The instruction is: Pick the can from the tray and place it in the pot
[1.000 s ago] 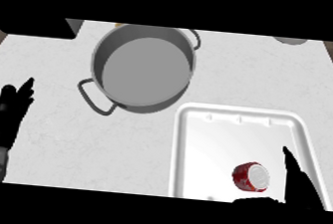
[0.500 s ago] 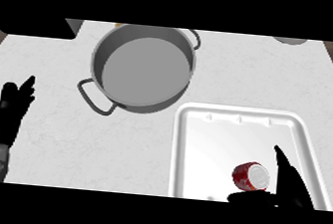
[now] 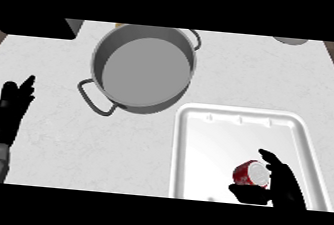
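Note:
A red can (image 3: 248,172) with a white end lies in the white tray (image 3: 197,137), midway between its left and right sides, in the near part. My right hand (image 3: 283,187) comes in from the lower edge just right of the can. Its fingers bend over the can's right side and its thumb sits under the can's near side, so the hand is closing round it. The large grey pot (image 3: 144,68) with two loop handles stands empty on the counter, to the far left of the tray. My left hand (image 3: 6,115) rests open at the left edge, fingers up.
The pot's near handle (image 3: 93,98) sticks out to the near left, away from the tray. A dark block (image 3: 29,24) fills the far left corner. A small grey object (image 3: 291,41) sits at the far right edge of the white counter.
The right hand has shifted left against the can, and its fingers have bent from straight to curled over it. The can, pot and left hand stay where they were.

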Controlling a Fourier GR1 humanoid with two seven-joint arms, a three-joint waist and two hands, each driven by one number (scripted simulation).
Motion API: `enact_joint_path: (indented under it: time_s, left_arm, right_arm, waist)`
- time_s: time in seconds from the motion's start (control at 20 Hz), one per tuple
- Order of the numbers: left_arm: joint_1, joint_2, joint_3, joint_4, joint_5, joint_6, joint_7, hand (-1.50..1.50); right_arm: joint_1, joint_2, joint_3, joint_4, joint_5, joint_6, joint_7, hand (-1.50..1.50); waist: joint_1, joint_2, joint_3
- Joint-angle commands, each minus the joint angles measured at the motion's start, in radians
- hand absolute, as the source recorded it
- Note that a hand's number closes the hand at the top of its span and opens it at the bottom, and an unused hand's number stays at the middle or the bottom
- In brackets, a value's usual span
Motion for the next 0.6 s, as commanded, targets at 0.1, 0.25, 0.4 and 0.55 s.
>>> enact_joint_path:
  time_s: [0.1,0.25,0.4,0.55]
  left_arm:
    - [-0.032,-0.001,0.024,0.010,-0.001,-0.034,0.021,0.00]
    - [0.075,0.001,0.037,-0.095,0.015,-0.054,0.038,0.00]
    - [0.025,-0.032,0.028,0.008,-0.029,-0.019,-0.030,0.00]
    - [-0.004,-0.025,0.052,0.050,-0.021,-0.045,-0.059,0.00]
  right_arm:
    - [-0.053,-0.001,0.038,0.014,0.101,-0.051,-0.003,1.50]
    - [-0.036,-0.051,0.005,0.014,0.109,-0.042,-0.040,1.50]
    - [-0.009,-0.069,0.040,0.011,0.182,-0.087,-0.082,1.50]
    - [0.003,-0.050,0.054,0.044,0.233,-0.153,-0.101,1.50]
  waist:
    - [0.002,0.001,0.001]
    - [0.005,-0.001,0.001]
    - [0.000,0.000,0.001]
    - [-0.001,0.001,0.001]
